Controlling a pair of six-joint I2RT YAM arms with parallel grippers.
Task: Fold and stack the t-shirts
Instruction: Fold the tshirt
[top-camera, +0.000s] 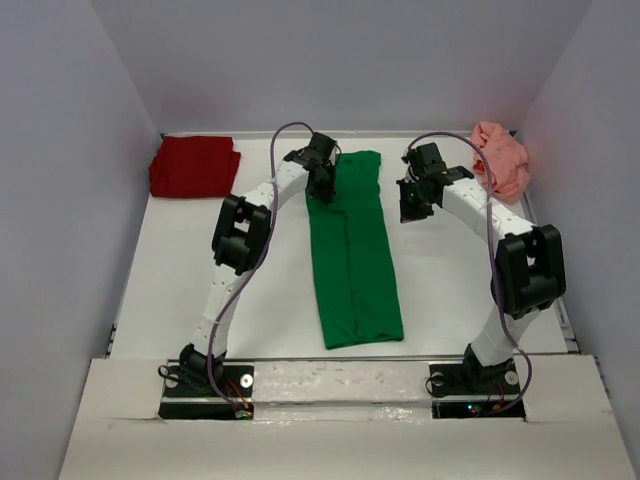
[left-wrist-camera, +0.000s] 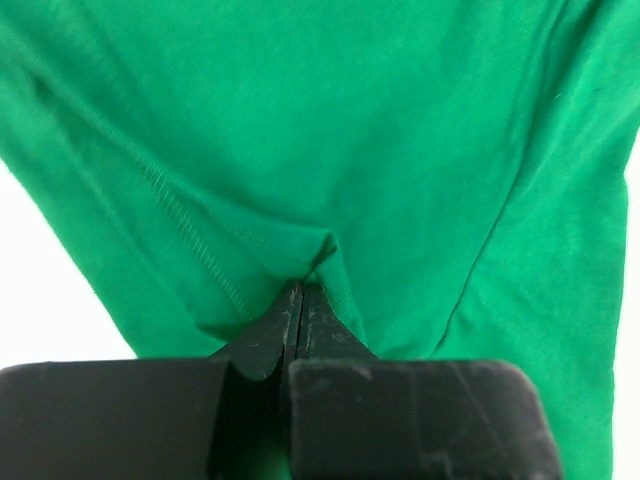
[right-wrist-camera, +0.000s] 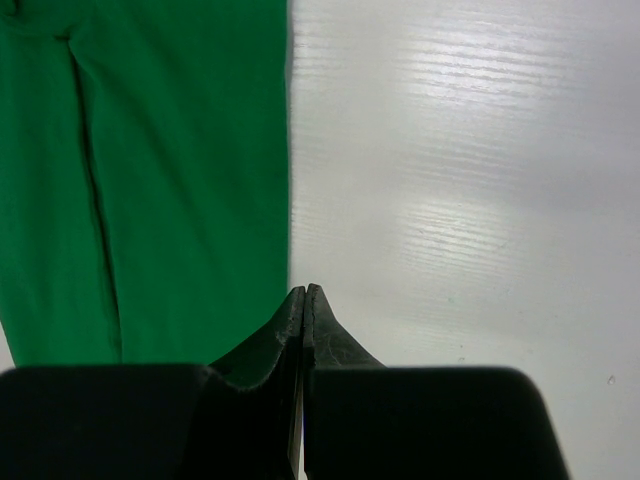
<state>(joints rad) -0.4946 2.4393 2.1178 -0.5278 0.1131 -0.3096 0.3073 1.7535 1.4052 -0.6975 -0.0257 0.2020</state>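
Observation:
The green t-shirt (top-camera: 355, 260) lies folded into a long strip down the middle of the white table (top-camera: 450, 290). My left gripper (top-camera: 322, 190) is at the strip's far left edge. In the left wrist view the left gripper (left-wrist-camera: 302, 285) is shut on a puckered fold of the green t-shirt (left-wrist-camera: 350, 120). My right gripper (top-camera: 412, 210) hovers just right of the strip, shut and empty; in its wrist view the right gripper (right-wrist-camera: 304, 290) sits over bare table beside the straight edge of the green t-shirt (right-wrist-camera: 180, 150). A folded dark red t-shirt (top-camera: 193, 166) lies at the far left corner, and a crumpled salmon pink t-shirt (top-camera: 500, 158) at the far right corner.
Grey walls close in the table on the left, back and right. Both arm bases are bolted along the near edge (top-camera: 340, 375). Bare table surface lies on either side of the green strip.

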